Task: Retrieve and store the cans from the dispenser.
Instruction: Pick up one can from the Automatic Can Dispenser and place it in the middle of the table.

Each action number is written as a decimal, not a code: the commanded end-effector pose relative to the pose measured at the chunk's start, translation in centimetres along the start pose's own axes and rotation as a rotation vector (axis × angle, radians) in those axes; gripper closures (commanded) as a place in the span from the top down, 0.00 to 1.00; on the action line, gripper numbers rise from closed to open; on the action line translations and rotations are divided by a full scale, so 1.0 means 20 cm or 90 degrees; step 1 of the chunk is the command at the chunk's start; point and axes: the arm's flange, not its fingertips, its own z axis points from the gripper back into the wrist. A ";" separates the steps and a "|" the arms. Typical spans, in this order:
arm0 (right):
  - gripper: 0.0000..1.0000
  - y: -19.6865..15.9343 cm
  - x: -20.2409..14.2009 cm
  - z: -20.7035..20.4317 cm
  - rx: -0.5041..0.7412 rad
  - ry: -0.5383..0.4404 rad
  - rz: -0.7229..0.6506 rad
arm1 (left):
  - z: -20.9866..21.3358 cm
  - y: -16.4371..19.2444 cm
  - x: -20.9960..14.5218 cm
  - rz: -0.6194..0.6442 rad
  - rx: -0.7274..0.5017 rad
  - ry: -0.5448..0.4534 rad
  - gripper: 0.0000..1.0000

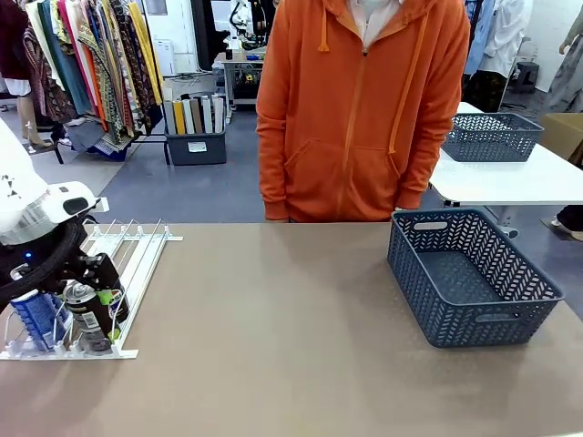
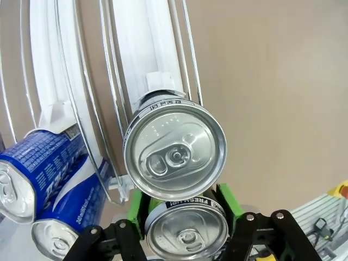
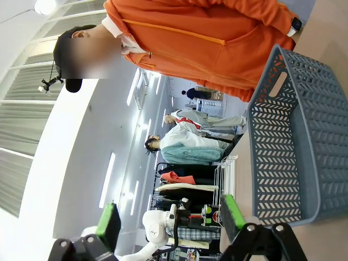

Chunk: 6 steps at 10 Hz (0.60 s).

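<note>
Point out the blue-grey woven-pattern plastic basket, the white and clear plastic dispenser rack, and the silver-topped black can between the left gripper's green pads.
Blue-grey plastic basket (image 1: 455, 320): front view, near wall.
White plastic dispenser rack (image 1: 148, 262): front view, right-hand white rail.
Silver-topped black can (image 2: 187, 235): left wrist view, silver top.

left arm (image 1: 35, 208), left edge of front frame: white rounded shell, small blue light; left gripper (image 1: 91, 305) black, green pads (image 2: 228, 202), silver screws (image 2: 248, 217) at linkage pivots, bottom edge; right gripper (image 3: 169, 215) same build; person (image 1: 364, 109), top centre: orange zip hoodie, drawstrings, front pocket, white collar underneath; dark wristwatch (image 3: 296, 24), upper right of right wrist frame
</note>
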 end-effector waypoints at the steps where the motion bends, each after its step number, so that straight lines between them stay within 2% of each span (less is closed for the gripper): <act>1: 1.00 0.03 -0.01 0.01 0.001 0.005 -0.009 | -0.10 -0.01 -0.06 0.012 0.007 0.015 0.00; 4: 1.00 0.03 -0.01 0.01 0.001 0.005 -0.009 | -0.01 -0.03 -0.08 0.019 0.011 0.001 0.00; 6: 1.00 0.03 -0.01 0.01 0.001 0.005 -0.009 | 0.27 -0.08 -0.14 0.027 0.032 -0.033 0.00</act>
